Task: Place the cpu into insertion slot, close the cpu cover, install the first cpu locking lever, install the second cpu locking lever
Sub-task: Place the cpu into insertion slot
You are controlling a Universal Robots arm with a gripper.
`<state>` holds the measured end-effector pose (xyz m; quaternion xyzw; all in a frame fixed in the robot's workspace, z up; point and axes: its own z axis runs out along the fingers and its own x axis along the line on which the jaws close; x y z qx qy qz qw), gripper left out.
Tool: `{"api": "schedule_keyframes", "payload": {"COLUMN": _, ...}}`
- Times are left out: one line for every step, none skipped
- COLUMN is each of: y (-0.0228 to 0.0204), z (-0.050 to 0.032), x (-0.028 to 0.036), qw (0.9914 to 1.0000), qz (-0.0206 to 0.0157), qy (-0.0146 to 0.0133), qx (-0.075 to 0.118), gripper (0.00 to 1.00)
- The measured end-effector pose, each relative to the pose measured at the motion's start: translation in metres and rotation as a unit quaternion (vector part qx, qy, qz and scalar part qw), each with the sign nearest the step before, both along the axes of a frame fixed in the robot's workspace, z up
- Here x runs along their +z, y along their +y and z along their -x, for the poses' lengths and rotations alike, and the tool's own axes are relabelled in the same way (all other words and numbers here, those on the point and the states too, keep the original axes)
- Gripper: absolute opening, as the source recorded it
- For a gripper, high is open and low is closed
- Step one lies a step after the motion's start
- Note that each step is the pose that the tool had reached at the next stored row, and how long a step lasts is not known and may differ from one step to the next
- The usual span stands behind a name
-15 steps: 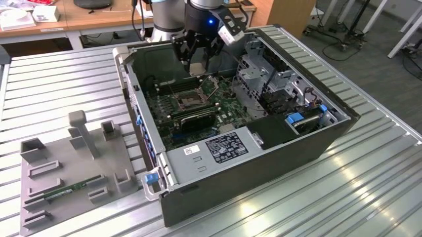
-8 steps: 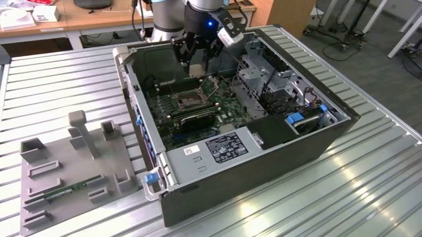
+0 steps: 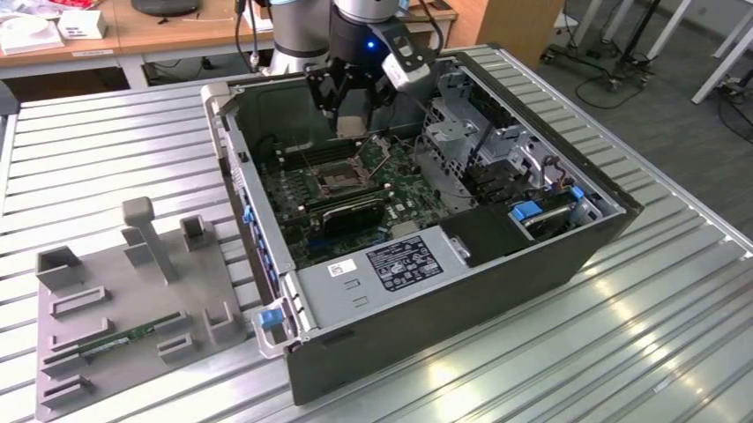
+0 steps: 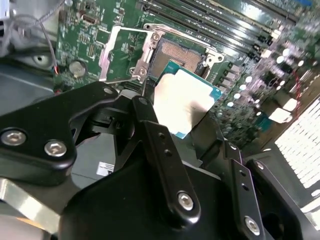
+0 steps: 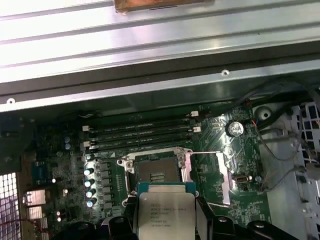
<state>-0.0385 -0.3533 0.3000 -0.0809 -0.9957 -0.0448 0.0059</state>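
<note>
Over the open computer case, the pincer hangs with the cpu clamped edge to edge between its black fingers. They are closed just to the chip's width, no wider, with the silvery top turned up toward the cameras. Both wrist views catch it clearly: a firm hold and a level chip.

Just beyond the chip sits the insertion slot, its dark centre bare and uncovered. So the cpu is near the slot but apart from it, not seated. I'd judge it close to lined up, though how high it rides above the socket I can't tell.

Beside the slot, the cpu cover is swung right back on its hinge, and green motherboard shows through its window. By my reading step one is under way and unfinished, with the cover not yet closed and neither locking lever done up.

Further out, the long black memory slots run past the socket. Outside the case, on the ribbed metal worktop at the exterior view's left, a grey holder carries a green memory stick.
</note>
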Motion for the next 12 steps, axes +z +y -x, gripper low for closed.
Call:
{"api": "schedule_keyframes", "payload": {"y": 0.0, "z": 0.0, "x": -0.0003, "qw": 0.99996, "qz": 0.0001, "qy": 0.0, "qx": -0.009, "gripper": 0.54}}
{"api": "schedule_keyframes", "payload": {"y": 0.0, "z": 0.0, "x": -0.0007, "qw": 0.99984, "qz": 0.0001, "qy": 0.0, "qx": -0.018, "gripper": 0.54}}
{"api": "schedule_keyframes", "payload": {"y": 0.0, "z": 0.0, "x": -0.001, "qw": 0.99964, "qz": 0.0002, "qy": 0.0, "qx": -0.027, "gripper": 0.54}}
{"api": "schedule_keyframes", "payload": {"y": 0.0, "z": 0.0, "x": -0.0014, "qw": 0.99933, "qz": 0.0002, "qy": 0.0, "qx": -0.037, "gripper": 0.54}}
{"api": "schedule_keyframes", "payload": {"y": 0.0, "z": 0.0, "x": -0.0017, "qw": 0.99896, "qz": 0.0003, "qy": 0.0, "qx": -0.046, "gripper": 0.54}}
{"api": "schedule_keyframes", "payload": {"y": 0.0, "z": 0.0, "x": -0.0021, "qw": 0.99851, "qz": 0.0003, "qy": 0.0, "qx": -0.055, "gripper": 0.54}}
{"api": "schedule_keyframes", "payload": {"y": 0.0, "z": 0.0, "x": -0.0024, "qw": 0.99799, "qz": 0.0004, "qy": 0.0, "qx": -0.063, "gripper": 0.54}}
{"api": "schedule_keyframes", "payload": {"y": 0.0, "z": 0.0, "x": -0.0027, "qw": 0.99737, "qz": 0.0004, "qy": 0.0, "qx": -0.072, "gripper": 0.54}}
{"api": "schedule_keyframes", "payload": {"y": 0.0, "z": 0.0, "x": -0.003, "qw": 0.99668, "qz": 0.0005, "qy": 0.0, "qx": -0.081, "gripper": 0.54}}
{"api": "schedule_keyframes", "payload": {"y": 0.0, "z": 0.0, "x": -0.0034, "qw": 0.99583, "qz": 0.0005, "qy": 0.0, "qx": -0.091, "gripper": 0.54}}
{"api": "schedule_keyframes", "payload": {"y": 0.0, "z": 0.0, "x": -0.0038, "qw": 0.99497, "qz": 0.0005, "qy": 0.0, "qx": -0.1, "gripper": 0.54}}
{"api": "schedule_keyframes", "payload": {"y": 0.0, "z": 0.0, "x": -0.0041, "qw": 0.99403, "qz": 0.0006, "qy": 0.0, "qx": -0.109, "gripper": 0.54}}
